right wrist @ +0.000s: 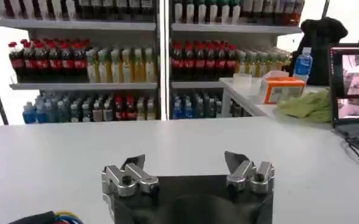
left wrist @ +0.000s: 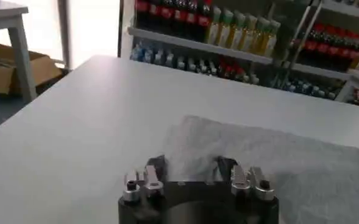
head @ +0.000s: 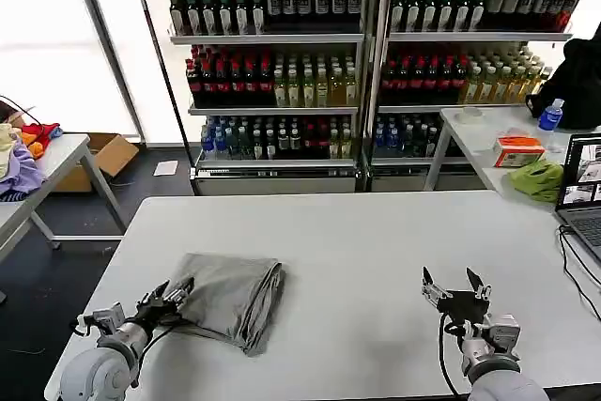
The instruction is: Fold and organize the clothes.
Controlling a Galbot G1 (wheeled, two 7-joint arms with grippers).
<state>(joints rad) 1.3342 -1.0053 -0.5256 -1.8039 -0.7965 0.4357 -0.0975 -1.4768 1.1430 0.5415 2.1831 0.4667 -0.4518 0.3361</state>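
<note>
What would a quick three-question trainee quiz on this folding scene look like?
1. True or false: the grey shirt lies spread out flat and unfolded on the white table.
2. Which gripper is at the shirt's edge? A) left gripper B) right gripper C) both
3. Fill in: the right gripper's fingers are ____ and hold nothing.

Key
1. False: it lies folded into a compact bundle on the robot's left side of the table.
2. A: the left gripper is at the bundle's near-left edge; the right one hovers over bare table, well apart from the shirt.
3. open
</note>
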